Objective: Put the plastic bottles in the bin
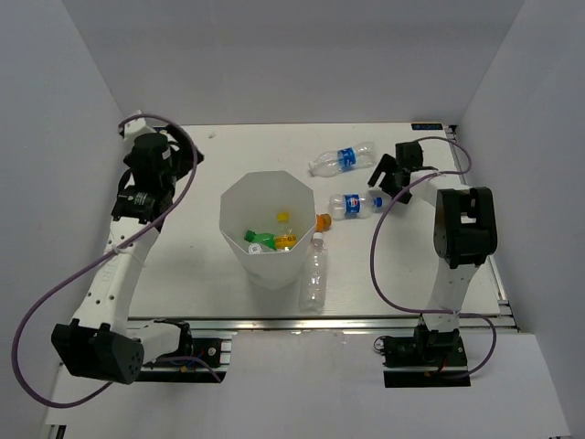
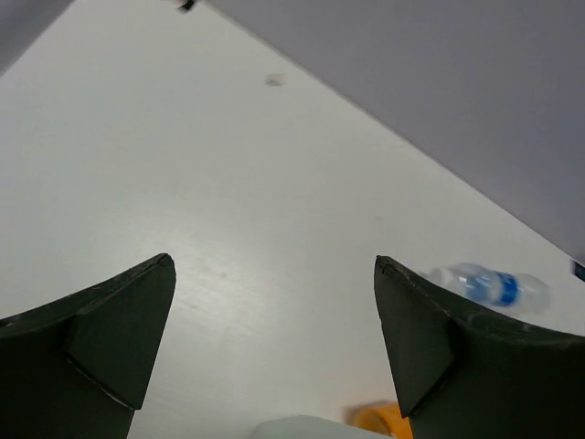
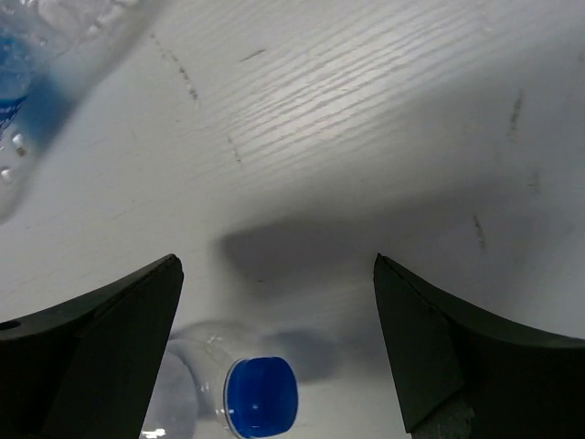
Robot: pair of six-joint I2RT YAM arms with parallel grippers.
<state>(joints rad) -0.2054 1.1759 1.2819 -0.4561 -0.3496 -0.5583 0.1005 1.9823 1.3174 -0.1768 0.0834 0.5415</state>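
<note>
Lying on its side right of the bin (image 1: 268,229), a blue-labelled bottle (image 1: 352,204) runs left to right across the table (image 1: 201,274), its blue cap (image 3: 262,395) turned toward the right gripper (image 3: 274,265), which hangs over that cap with fingers spread and empty. A second blue-labelled bottle (image 1: 343,160) lies farther back and a clear bottle (image 1: 313,274) stretches near-to-far beside the bin, while the left gripper (image 2: 274,265) gapes empty at far left; inside the bin sit a green bottle (image 1: 259,240) and a yellow-capped one (image 1: 284,240)
</note>
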